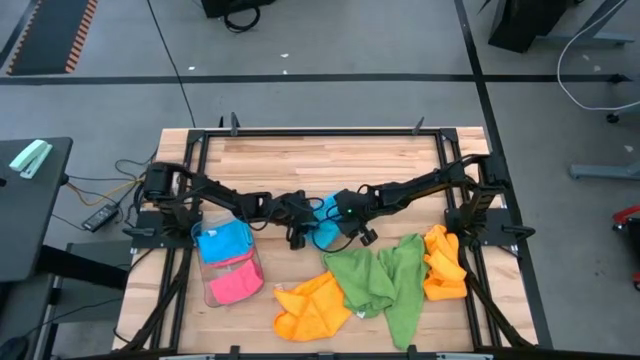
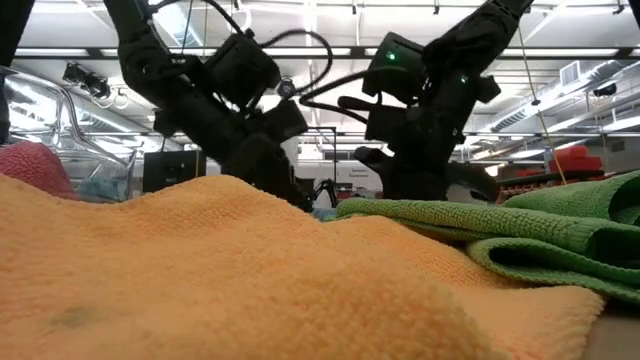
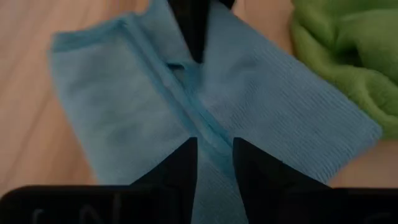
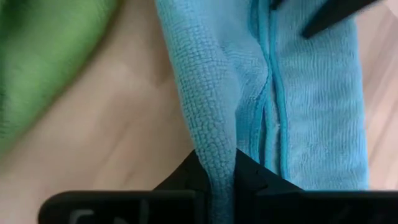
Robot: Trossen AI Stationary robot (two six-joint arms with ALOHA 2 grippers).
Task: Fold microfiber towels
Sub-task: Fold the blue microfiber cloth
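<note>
Both hands meet over the blue towel [image 1: 325, 228] mid-bench: the right hand [image 4: 217, 171] pinches its folded edge, the left hand [image 3: 214, 165] is closing on its seam.

An orange towel [image 2: 200, 270] filled pretty much the whole foreground, right up against the lens, so most of the table was hidden. A green towel [image 2: 520, 235] lay bunched on the right, touching the orange one and partly on top of it. Behind them both dark arms came down from above and met near the middle, the left gripper [image 2: 285, 175] and right gripper [image 2: 405, 170] close together, fingertips hidden behind the cloth. Far left there was a clear plastic tray [image 2: 60, 120] with something pink [image 2: 30, 165] in it. Ceiling lights beyond.
</note>
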